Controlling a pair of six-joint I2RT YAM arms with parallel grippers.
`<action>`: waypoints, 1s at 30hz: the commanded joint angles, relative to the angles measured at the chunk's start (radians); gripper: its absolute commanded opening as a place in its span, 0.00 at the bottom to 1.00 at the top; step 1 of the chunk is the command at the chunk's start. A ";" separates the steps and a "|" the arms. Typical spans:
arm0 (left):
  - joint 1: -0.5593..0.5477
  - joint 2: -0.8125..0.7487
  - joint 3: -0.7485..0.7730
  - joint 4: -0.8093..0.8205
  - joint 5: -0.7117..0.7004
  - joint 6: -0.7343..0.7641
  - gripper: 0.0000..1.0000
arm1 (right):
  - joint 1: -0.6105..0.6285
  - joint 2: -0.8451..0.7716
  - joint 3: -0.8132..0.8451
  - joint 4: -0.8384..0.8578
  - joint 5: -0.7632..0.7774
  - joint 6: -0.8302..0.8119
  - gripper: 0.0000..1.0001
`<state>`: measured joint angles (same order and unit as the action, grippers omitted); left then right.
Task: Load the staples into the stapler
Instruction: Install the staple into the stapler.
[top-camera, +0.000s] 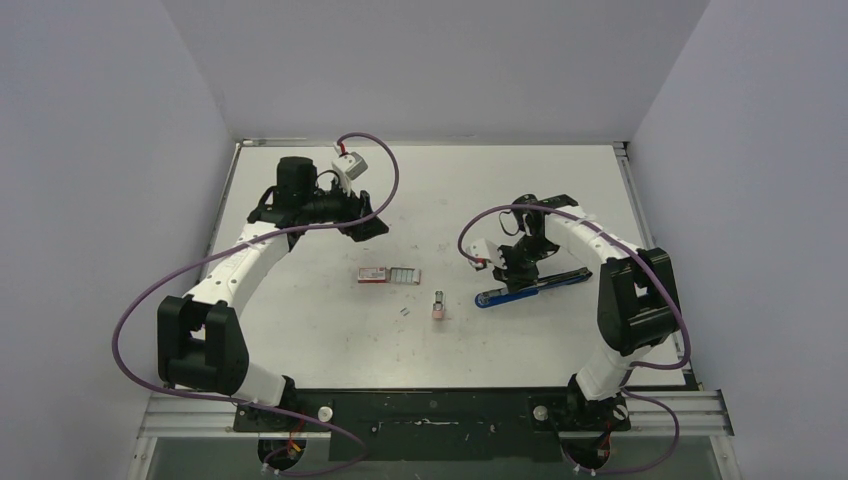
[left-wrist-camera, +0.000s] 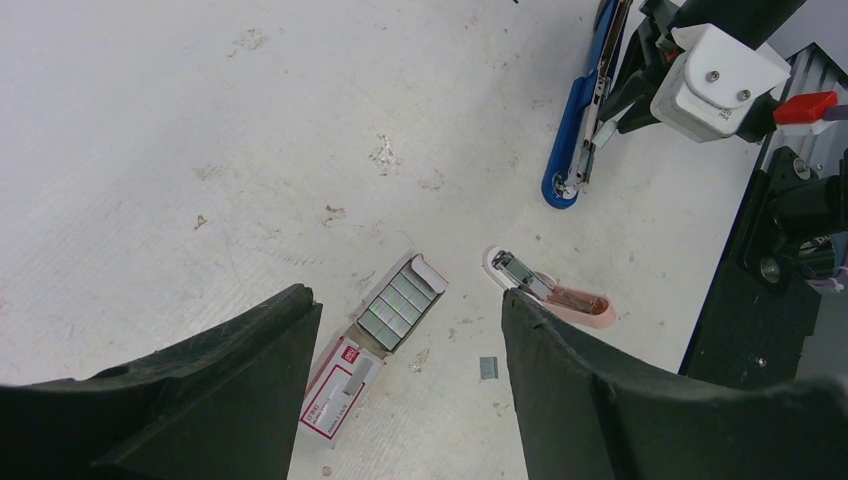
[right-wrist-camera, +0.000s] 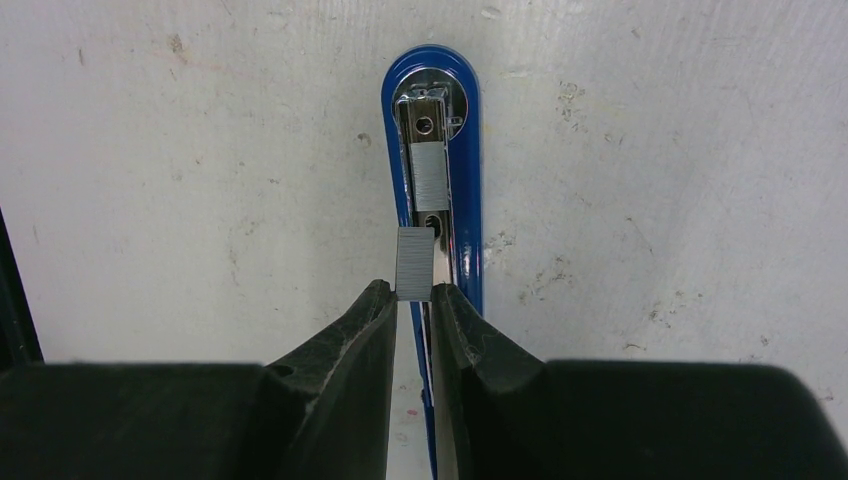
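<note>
Right tool clamped on staples at stapler channel edge; left tool apart.

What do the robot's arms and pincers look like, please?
The left arm and right arm have white tubular links with chunky black joints, and a purple cable loops along each. The left pincer and right pincer have broad, matte black, tapering fingers.

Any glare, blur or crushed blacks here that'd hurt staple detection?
Top external: even soft light, faint shadows, but the staple box is tiny. Left wrist: table sharp, left hand near-black, no detail. Right wrist: staple strip in the right hand is crisp; mild shine on the chrome of the stapler.
</note>
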<state>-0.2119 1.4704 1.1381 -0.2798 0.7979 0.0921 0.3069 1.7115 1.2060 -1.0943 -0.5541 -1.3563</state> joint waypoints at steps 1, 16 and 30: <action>0.007 -0.002 -0.002 0.034 0.028 0.014 0.65 | -0.010 0.001 0.038 -0.029 -0.025 -0.033 0.08; 0.008 -0.009 -0.014 0.039 0.028 0.023 0.65 | -0.012 0.015 0.064 -0.045 -0.038 -0.037 0.08; 0.008 -0.010 -0.017 0.039 0.029 0.027 0.64 | -0.009 0.041 0.059 -0.026 -0.035 -0.034 0.08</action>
<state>-0.2119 1.4704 1.1168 -0.2771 0.8005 0.0959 0.3008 1.7542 1.2381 -1.1252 -0.5648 -1.3758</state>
